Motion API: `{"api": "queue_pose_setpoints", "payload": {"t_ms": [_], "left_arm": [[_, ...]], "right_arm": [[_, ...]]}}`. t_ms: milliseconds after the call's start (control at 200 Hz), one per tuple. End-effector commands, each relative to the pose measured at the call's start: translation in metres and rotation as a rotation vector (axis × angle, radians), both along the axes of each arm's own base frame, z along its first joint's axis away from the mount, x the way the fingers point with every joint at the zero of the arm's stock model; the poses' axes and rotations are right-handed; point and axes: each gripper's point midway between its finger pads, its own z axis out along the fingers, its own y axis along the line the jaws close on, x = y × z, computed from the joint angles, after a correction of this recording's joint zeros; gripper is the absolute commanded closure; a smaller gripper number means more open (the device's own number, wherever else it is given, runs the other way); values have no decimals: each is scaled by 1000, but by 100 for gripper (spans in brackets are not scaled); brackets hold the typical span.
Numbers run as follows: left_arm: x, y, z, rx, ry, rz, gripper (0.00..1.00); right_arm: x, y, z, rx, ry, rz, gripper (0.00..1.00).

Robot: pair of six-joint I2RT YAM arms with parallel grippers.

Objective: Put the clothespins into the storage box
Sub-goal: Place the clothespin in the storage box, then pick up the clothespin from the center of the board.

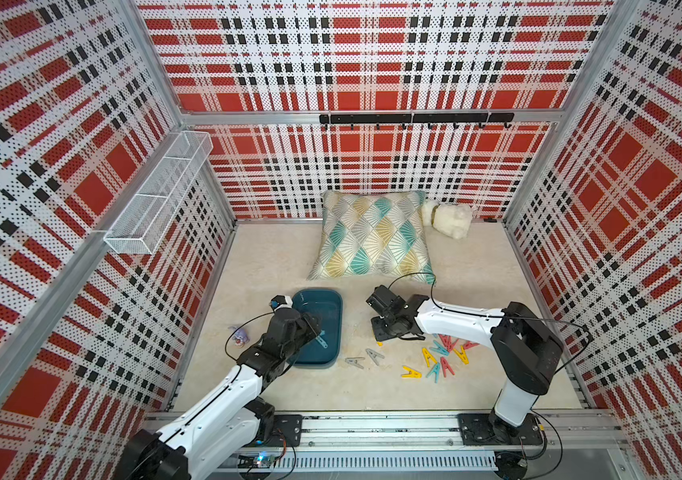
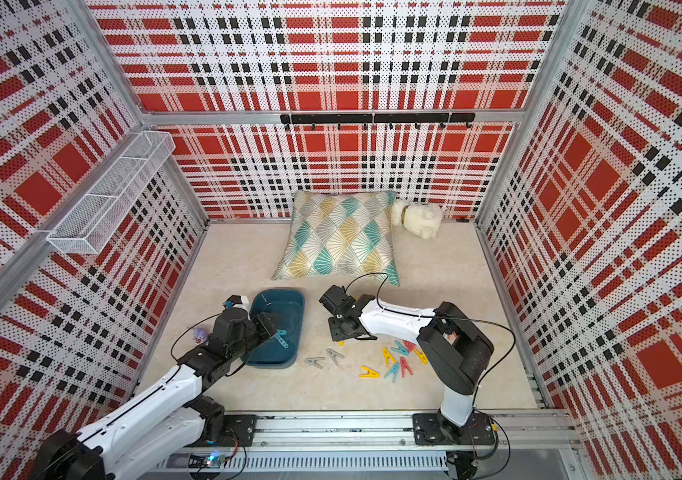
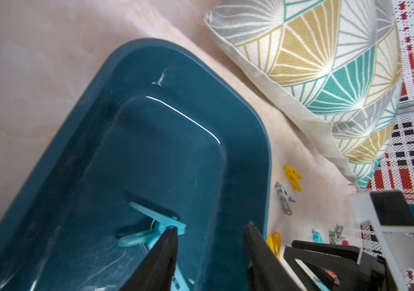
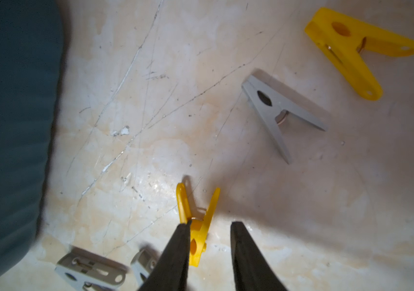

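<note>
Beige tabletop [image 1: 331, 386], left gripper [image 3: 211, 225] open, empty over box [image 3: 266, 141], teal pin [image 3: 155, 221] lying inside, right gripper [image 4: 211, 223] half-open round yellow pin [image 4: 201, 226], unclamped

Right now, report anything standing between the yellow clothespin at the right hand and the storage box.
Bare table lies between the yellow clothespin and the storage box. Two grey clothespins lie beside that line. The left hand hangs over the box's near end; the far end is free.
</note>
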Motion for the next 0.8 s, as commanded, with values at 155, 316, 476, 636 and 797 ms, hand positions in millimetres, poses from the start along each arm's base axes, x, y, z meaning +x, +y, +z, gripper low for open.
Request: {"api": "queue_pose_setpoints", "payload": {"t_ms": [155, 316, 476, 636, 797], "left_arm": [[2, -12, 16, -6, -25, -20, 53], [1, -17, 16, -3, -19, -34, 53], [1, -21, 15, 1, -15, -42, 53], [1, -25, 16, 5, -13, -50, 54], [0, -28, 15, 5, -11, -55, 54]], "right_arm": [[13, -3, -7, -11, -19, -38, 68], [15, -3, -11, -17, -16, -38, 70], [16, -2, -14, -11, -11, -37, 73], [15, 0, -16, -5, -5, -34, 77], [14, 1, -17, 1, 0, -31, 76]]}}
